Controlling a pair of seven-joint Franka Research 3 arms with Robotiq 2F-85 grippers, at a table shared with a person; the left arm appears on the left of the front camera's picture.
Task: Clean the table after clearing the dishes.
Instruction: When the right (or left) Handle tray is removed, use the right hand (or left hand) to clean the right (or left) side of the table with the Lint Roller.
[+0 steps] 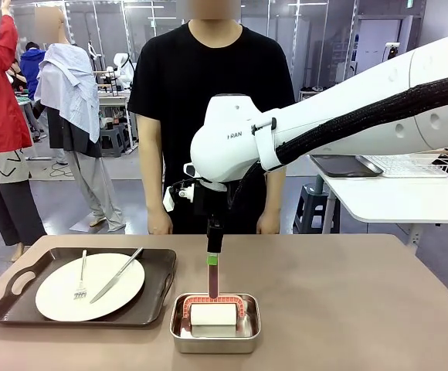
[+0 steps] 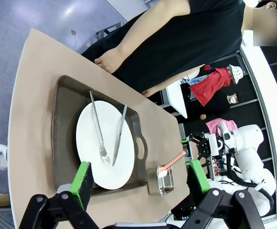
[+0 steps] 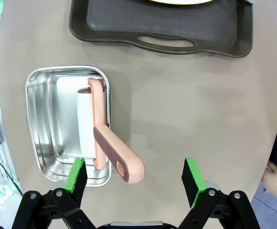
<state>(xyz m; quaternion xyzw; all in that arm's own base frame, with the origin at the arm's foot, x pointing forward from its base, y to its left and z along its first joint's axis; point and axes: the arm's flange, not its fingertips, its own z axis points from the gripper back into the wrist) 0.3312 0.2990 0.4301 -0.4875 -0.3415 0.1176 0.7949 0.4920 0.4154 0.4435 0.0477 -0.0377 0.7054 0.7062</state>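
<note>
The right gripper point(image 1: 214, 246) is hovering over the lint roller point(image 1: 212, 315), which is lying in the steel pan point(image 1: 215, 345) near the middle of the table point(image 1: 347, 294). Its jaws are standing released, and the handle point(image 3: 117, 157) is rising between them, clear of both pads. The left gripper point(image 2: 138, 183) is hanging released beside the tray point(image 2: 64, 143). The tray is sitting at the pan's 9 o'clock, carrying a plate point(image 1: 54, 297), fork point(image 1: 81, 282) and knife point(image 1: 117, 274). A person point(image 1: 208, 77) is standing at 12 o'clock.
</note>
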